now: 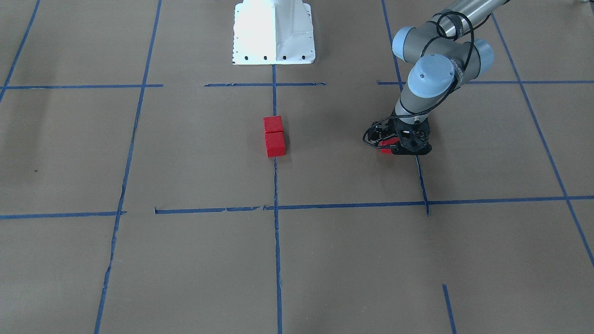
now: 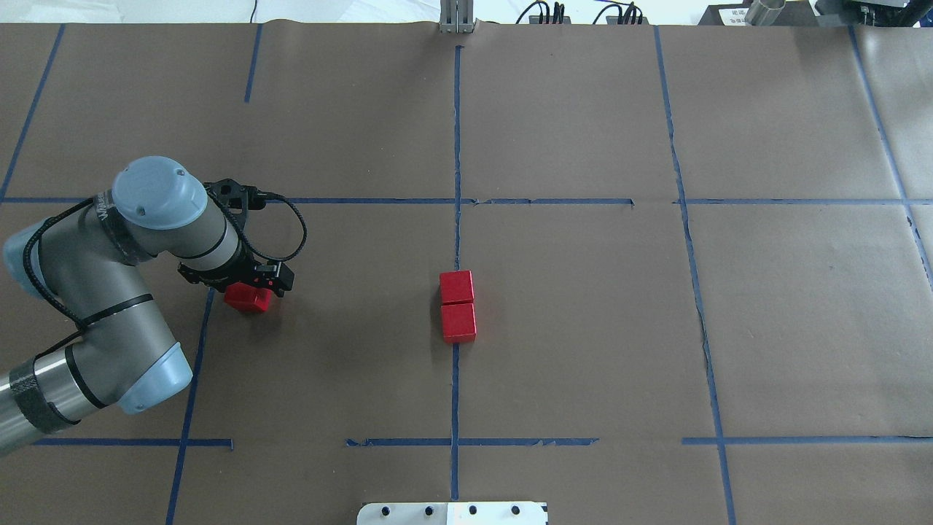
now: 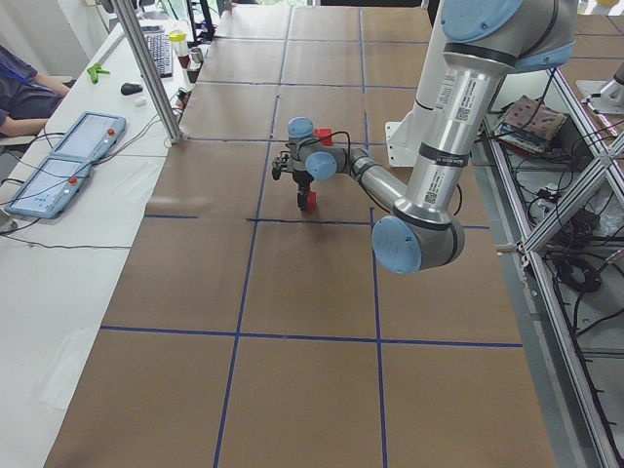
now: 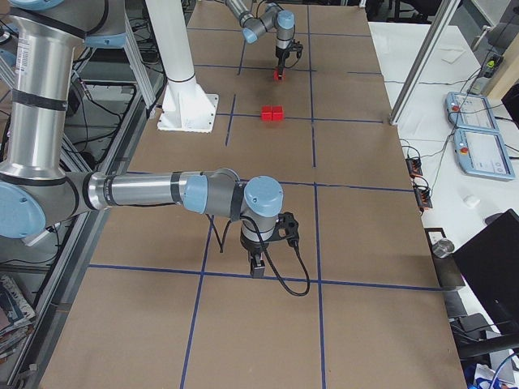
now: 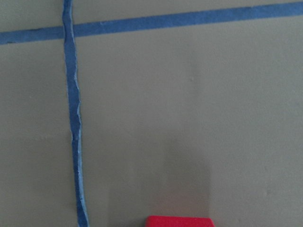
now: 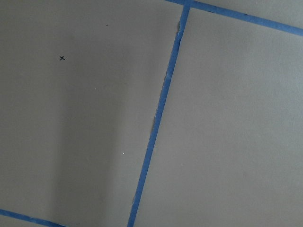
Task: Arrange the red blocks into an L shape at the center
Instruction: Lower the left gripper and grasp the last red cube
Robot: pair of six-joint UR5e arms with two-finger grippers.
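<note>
Brown paper covers the table (image 2: 583, 350), ruled into a grid by blue tape lines (image 2: 692, 292). At the far left, the left gripper (image 2: 244, 281) stands over one small matte bright red cube (image 2: 246, 300), just right of a tape line. The jaws flank the cube, but you cannot tell whether they are pinched on it or only beside it, nor whether it is resting on the paper.

Move right to the center (image 2: 510, 321). Two more identical red cubes (image 2: 457, 286) sit there touching, one behind the other, on the vertical tape line (image 2: 455, 394).

Well off to the right, the right gripper (image 4: 257, 267) hangs well above a tape line. It shows only from the side, so you cannot tell how its jaws stand.

Watch the long carry. If the hold is shallow or off-centre, the cube could twist or drop on the way. The bigger risk is at the center, where a low sideways approach could knock the touching pair apart or askew. Setting the cube in line with them gives a row, not an L. It belongs beside an end cube, flush against it. A release with the cube tilted could leave a gap.
</note>
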